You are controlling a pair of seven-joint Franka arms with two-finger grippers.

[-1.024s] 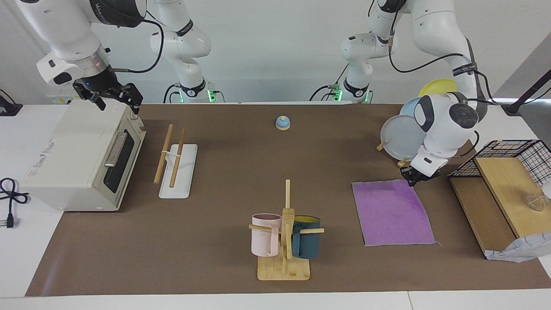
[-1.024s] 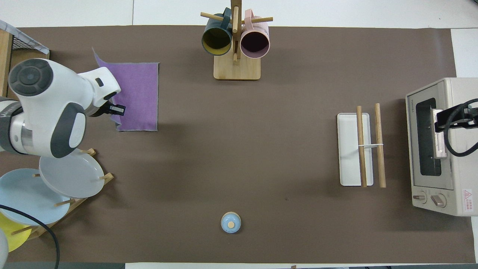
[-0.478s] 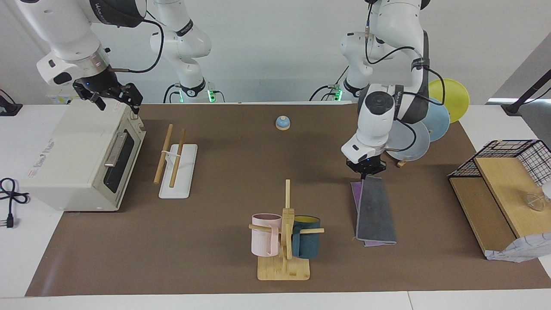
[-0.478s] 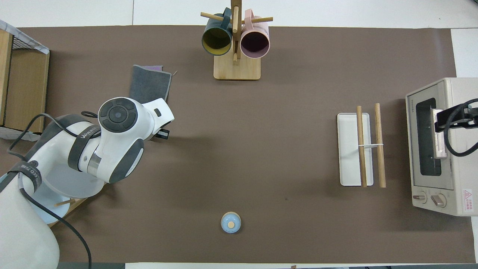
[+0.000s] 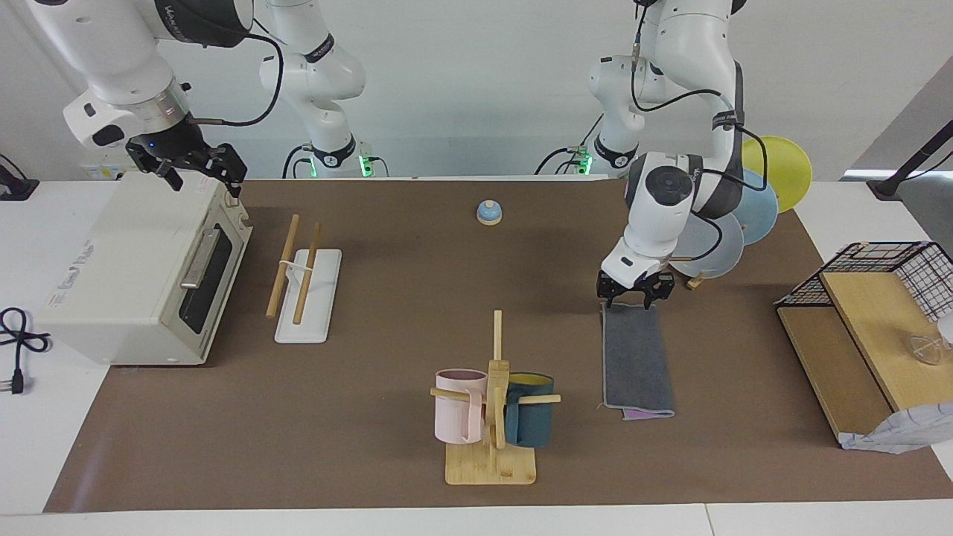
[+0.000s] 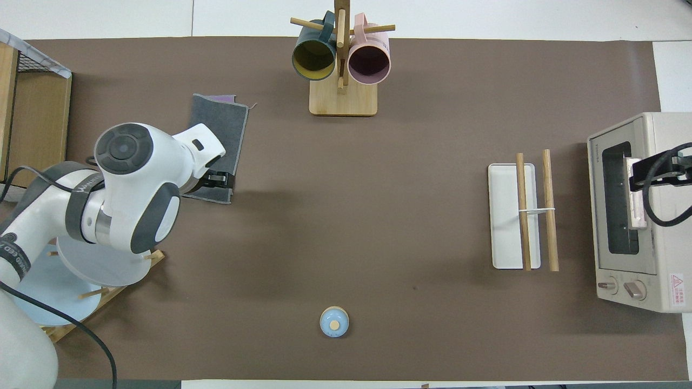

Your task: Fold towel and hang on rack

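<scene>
Brown mat over a white table [image 5: 30, 461], pale wall at top of frame. Towel [image 5: 636, 357] lay right of centre in the facing view, now doubled grey-side up with a purple sliver at its lower edge; a second before it was spread flat and purple. Left gripper [image 5: 635, 296] had let go, fingers spread, hovering at the towel's upper end. So the fold looked done; hanging remained. Rack [image 5: 304, 279] stood untouched, left of centre. Right gripper [image 5: 199, 170] waited above the toaster oven [image 5: 134, 275], upper left; its fingers open. In the overhead view, the left arm hid part of the towel.
</scene>
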